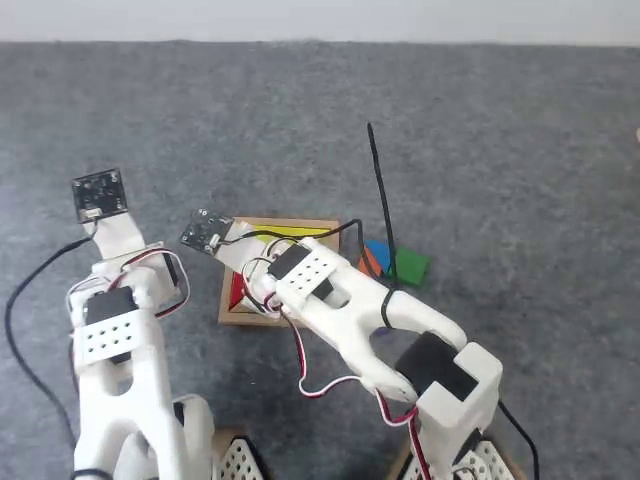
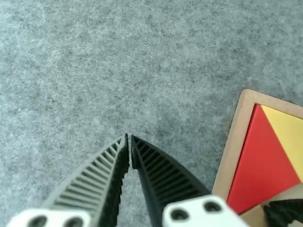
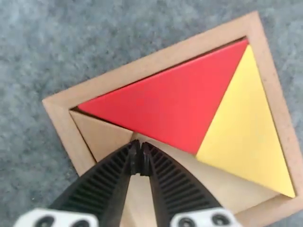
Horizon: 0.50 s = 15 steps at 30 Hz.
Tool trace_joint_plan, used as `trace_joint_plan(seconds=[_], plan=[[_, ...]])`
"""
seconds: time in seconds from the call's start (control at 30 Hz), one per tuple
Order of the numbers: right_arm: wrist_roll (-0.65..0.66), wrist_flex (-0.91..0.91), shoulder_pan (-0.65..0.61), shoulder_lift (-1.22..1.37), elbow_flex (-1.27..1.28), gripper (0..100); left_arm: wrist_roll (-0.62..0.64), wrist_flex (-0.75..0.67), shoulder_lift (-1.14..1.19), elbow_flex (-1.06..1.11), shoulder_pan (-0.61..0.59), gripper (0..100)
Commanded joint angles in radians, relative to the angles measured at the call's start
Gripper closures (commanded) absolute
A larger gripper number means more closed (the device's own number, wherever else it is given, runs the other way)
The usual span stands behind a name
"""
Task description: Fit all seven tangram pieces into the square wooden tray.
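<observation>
1. The square wooden tray (image 3: 151, 67) sits at the table's centre, with its rims running left-right and near-far.
2. I count three of the seven pieces seated: the red triangle (image 3: 170, 106), the yellow triangle (image 3: 241, 127) and a small wood-coloured triangle. Together the red and yellow ones fill the tray's far-left half, the wood-coloured one lies at the near rim by the near-left corner, and the rest of the floor is bare wood.
3. The red triangle's long edge lies against the left rim, so its long axis runs near-far and its apex points right, toward the tray centre.
4. The yellow triangle's long edge lies against the far rim, so its long axis runs left-right and its apex points near. The two triangles touch along one short edge.
5. I judge four pieces left to place. A green piece (image 1: 412, 266), a blue piece (image 1: 378, 252) and an orange piece (image 1: 366, 265) lie on the carpet just right of the tray.
6. The right gripper (image 3: 140, 150) is above the bare floor, just beside the red triangle's short edge. Its jaws are closed and hold nothing.
7. The left gripper (image 2: 129, 139) is over the grey carpet (image 2: 142, 56), left of the tray. Its jaws are also closed and empty.
</observation>
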Motion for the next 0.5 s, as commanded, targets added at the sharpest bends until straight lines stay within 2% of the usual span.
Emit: trace_joint_plan(seconds=[0.0, 0.13, 0.47], plan=[[-0.014, 0.042, -0.018, -0.065, -0.049, 99.1, 0.011, -0.026, -0.029, -0.038, -0.005, 99], [-0.014, 0.116, 0.028, -0.189, -0.025, 99.1, 0.011, -0.026, -0.029, -0.036, -0.005, 99], [-0.014, 0.128, 0.291, -0.567, 0.284, 99.0, 0.009, -0.038, -0.029, -0.03, 0.002, 99]])
